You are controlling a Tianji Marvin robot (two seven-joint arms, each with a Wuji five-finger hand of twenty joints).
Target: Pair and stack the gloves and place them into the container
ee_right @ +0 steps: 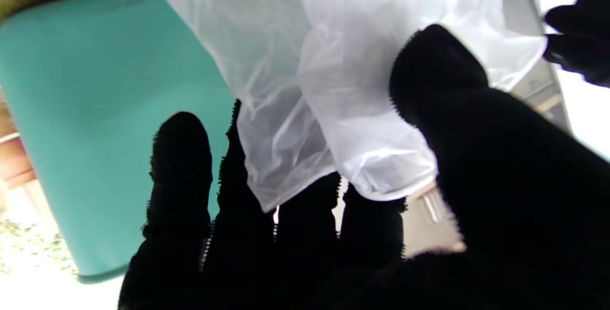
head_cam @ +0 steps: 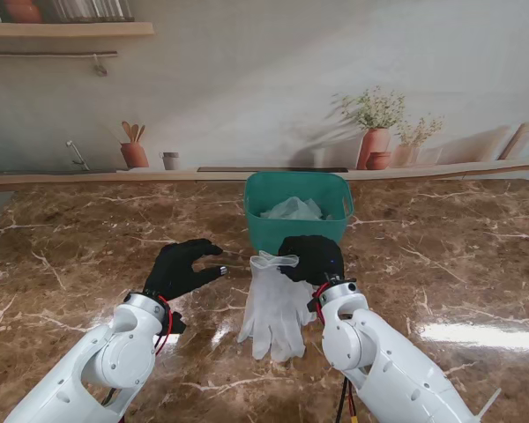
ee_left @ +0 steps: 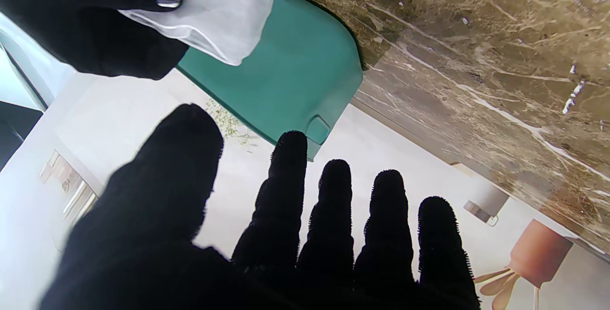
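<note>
The brown marble counter carries a teal container with crumpled clear gloves inside. Just in front of the container, the stacked translucent gloves hang from the right hand, pinched at the cuffs. Left of the container, the left hand is released, fingers spread.

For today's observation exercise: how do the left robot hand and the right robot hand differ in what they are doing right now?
The right robot hand is shut on the cuff of the white gloves; the left robot hand holds nothing, fingers spread. The right is beside the green container; the left is off to the left of the gloves. Both wear black covers.
</note>
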